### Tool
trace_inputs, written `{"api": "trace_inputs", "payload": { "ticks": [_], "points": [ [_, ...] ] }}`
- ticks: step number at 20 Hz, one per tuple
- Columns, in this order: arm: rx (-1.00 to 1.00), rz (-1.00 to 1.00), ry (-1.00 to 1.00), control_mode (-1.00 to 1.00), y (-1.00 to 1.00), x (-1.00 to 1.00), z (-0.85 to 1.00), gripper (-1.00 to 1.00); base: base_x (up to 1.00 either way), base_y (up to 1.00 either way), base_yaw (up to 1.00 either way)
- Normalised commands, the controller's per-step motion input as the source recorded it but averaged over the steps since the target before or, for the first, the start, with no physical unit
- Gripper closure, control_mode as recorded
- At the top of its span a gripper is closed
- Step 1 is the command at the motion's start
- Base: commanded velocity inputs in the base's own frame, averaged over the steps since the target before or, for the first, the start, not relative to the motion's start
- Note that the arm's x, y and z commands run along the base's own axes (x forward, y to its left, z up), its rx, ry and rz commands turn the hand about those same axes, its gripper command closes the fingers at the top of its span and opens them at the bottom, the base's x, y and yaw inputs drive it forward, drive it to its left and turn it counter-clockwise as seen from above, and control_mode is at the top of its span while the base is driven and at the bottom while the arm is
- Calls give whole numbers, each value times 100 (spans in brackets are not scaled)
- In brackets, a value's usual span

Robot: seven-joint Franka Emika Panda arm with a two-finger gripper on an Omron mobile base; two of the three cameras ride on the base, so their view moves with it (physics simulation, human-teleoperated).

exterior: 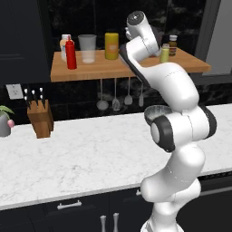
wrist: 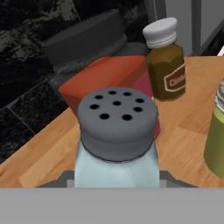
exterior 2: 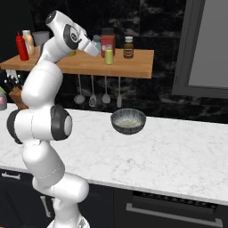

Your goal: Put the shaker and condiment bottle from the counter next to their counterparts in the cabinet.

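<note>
1. Table (exterior: 90, 158): long white marble top over dark drawer fronts, carrying a knife block (exterior: 40, 118) at the left and a grey bowl (exterior 2: 128, 121) near the back wall.
2. Arm (exterior: 176, 131) rises from the table's front edge and reaches up over the shelf.
3. Shelf (exterior: 90, 70): light-brown plank on the dark wall, with ladles (exterior: 115, 95) hanging under it.
4. Left end of the shelf: red bottle (exterior: 70, 54) stands upright just beside the peach bottle (exterior: 64, 44), with a clear cup (exterior: 87, 48) and a yellow jar (exterior: 111, 45) further along.
5. Right end of the shelf: red box (wrist: 109, 78), brown jar (wrist: 166, 65) with a white cap, and green shaker (exterior 2: 108, 55).
6. Shaker (wrist: 117, 140): pale blue with a dark holed cap, held upright over the shelf, in front of the red box and near the green shaker.
7. Pincer (exterior 2: 94, 48): clamped on the shaker's body, its fingertips hidden.
</note>
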Motion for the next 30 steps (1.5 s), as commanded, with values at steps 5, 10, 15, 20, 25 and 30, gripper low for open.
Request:
{"api": "trace_inputs", "payload": {
  "ticks": [5,10,15,20,25,30],
  "points": [
    [-5,0,0,-100,-3,20,-17,100,0,0,0],
    [-4,0,0,-100,-1,18,-23,100,0,0,0],
    [-1,0,0,-100,-8,17,-20,100,0,0,0],
    [0,0,1,-100,-18,7,-24,100,0,0,0],
    [0,1,2,-100,-22,9,-30,100,0,0,0],
    [0,1,4,-100,-23,22,-41,100,0,0,0]
  ]
}}
